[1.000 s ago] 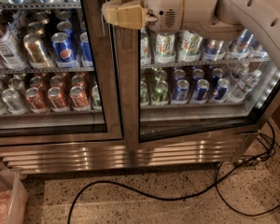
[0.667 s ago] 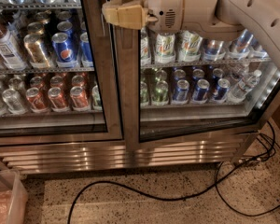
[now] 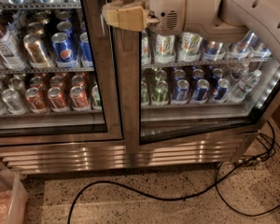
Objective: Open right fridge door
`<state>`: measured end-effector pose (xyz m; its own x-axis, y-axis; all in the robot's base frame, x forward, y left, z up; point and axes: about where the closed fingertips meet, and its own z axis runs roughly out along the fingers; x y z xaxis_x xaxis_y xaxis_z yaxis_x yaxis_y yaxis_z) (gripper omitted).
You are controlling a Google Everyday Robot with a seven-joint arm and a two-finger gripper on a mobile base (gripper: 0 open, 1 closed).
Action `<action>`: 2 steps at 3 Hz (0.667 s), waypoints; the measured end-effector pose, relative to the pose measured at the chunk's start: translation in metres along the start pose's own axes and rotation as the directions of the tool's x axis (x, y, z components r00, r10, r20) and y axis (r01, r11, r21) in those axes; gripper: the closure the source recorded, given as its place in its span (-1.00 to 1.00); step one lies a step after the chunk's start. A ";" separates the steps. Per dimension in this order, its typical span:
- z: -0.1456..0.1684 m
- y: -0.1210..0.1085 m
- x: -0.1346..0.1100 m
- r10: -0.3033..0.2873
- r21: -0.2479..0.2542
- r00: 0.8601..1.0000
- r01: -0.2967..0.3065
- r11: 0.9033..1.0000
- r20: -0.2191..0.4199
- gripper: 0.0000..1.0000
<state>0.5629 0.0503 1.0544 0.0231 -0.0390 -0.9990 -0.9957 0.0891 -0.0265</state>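
Brushed steel frames the right fridge door (image 3: pixel 132 94), with black inner trim around a large clear pane. It sits on the right half of the fridge (image 3: pixel 107 156), above the slatted grille. Rows of green, blue and silver cans show behind the glass. The door's lower edge slants against the grille, so it looks swung slightly out.

Beige arm (image 3: pixel 252 8) enters from upper right, its wrist level and pointing left. Tan gripper (image 3: pixel 123 17) sits high at the seam between the two doors, over the right door's left stile. It is closed.

Black cable (image 3: pixel 154 198) loops on the speckled floor.
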 end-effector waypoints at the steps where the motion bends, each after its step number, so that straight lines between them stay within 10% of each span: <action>1: -0.001 0.007 -0.006 0.008 0.013 1.000 -0.008 1.000 0.007 1.00; 2: -0.003 0.008 -0.006 0.009 0.014 1.000 -0.009 1.000 0.007 1.00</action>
<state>0.5545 0.0486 1.0598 0.0152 -0.0317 -0.9994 -0.9945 0.1029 -0.0184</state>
